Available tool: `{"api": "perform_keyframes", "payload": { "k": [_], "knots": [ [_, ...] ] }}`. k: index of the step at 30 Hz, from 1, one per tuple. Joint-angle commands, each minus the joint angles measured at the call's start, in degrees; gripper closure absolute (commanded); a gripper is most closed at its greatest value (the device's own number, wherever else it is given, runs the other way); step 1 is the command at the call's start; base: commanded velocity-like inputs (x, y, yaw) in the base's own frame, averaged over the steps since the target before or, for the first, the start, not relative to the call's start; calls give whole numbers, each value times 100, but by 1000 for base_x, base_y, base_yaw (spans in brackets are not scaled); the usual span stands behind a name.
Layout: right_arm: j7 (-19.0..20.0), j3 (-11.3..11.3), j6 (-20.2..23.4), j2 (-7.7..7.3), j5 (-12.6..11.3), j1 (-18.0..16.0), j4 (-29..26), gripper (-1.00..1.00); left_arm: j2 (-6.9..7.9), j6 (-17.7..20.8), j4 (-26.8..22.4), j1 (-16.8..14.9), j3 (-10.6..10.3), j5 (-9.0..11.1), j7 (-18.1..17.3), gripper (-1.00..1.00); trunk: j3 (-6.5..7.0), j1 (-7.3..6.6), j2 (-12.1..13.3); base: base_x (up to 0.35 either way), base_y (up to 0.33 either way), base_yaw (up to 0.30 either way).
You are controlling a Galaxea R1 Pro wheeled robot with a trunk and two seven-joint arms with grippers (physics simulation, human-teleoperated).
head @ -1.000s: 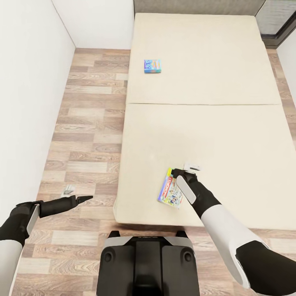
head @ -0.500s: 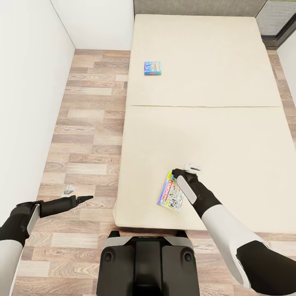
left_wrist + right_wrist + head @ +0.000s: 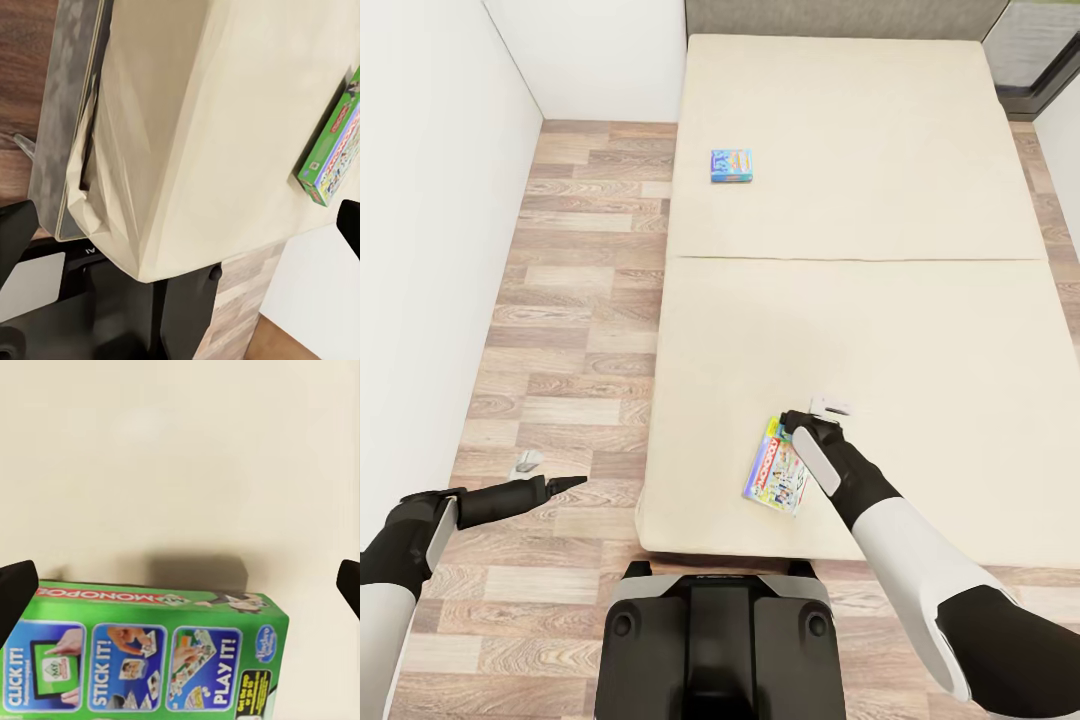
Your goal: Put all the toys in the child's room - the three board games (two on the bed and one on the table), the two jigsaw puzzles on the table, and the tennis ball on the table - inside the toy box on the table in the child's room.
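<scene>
Over the bed's near edge, right gripper [image 3: 792, 418] sits at the far end of the green board game [image 3: 774, 474]; right wrist view shows both fingertips spread wide along the length of the box [image 3: 142, 660], jaws fully apart, nothing held yet. Looks like a pre-grasp line-up: fingers are spread along the box's length, not astride its long sides

Box lies flat near the bed's [image 3: 860, 300] front-left corner, just beside the arm. Green Monopoly-type carton, side panel reads CLICK IT / STICK IT / PLAY IT with small photos; thin, rigid, should pinch fine across the narrow dimension

Left gripper [image 3: 560, 485] hangs out over the wood floor [image 3: 570, 330] beside the bed, parked clear of the work; its wrist view shows 2 fingertips wide apart, empty, looking at the mattress corner and the same green box [image 3: 334, 154]

2nd board game, blue [image 3: 731, 164], lies flat further up by the bed's left edge, well apart from both arms. Small grey thing near the left arm is part of its gripper, the camera mount
</scene>
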Motion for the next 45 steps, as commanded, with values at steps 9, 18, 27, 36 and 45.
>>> {"api": "perform_keyframes", "payload": {
  "k": [9,18,27,36,45],
  "knots": [
    [-45,-1,20,-8,-44,-22,-7,-100,-3,54,-1,-2,10,1,-19,-100,-36,3,-9,0,0,0],
    [-45,-3,14,5,-44,-23,-7,-100,-3,54,-1,-2,10,1,-19,-100,-86,3,-9,0,0,0],
    [-43,-4,12,0,-44,-22,-7,-100,-5,54,-1,-2,10,1,-17,-100,-156,3,-9,0,0,0],
    [-41,-3,11,-3,-38,-23,-7,-100,-12,54,-1,-2,10,1,-11,-100,-217,3,-9,0,0,0],
    [-43,3,11,11,-28,-21,-7,-100,-12,54,-1,-2,10,1,-11,-100,-223,3,-9,-30,0,0]
  ]
}}
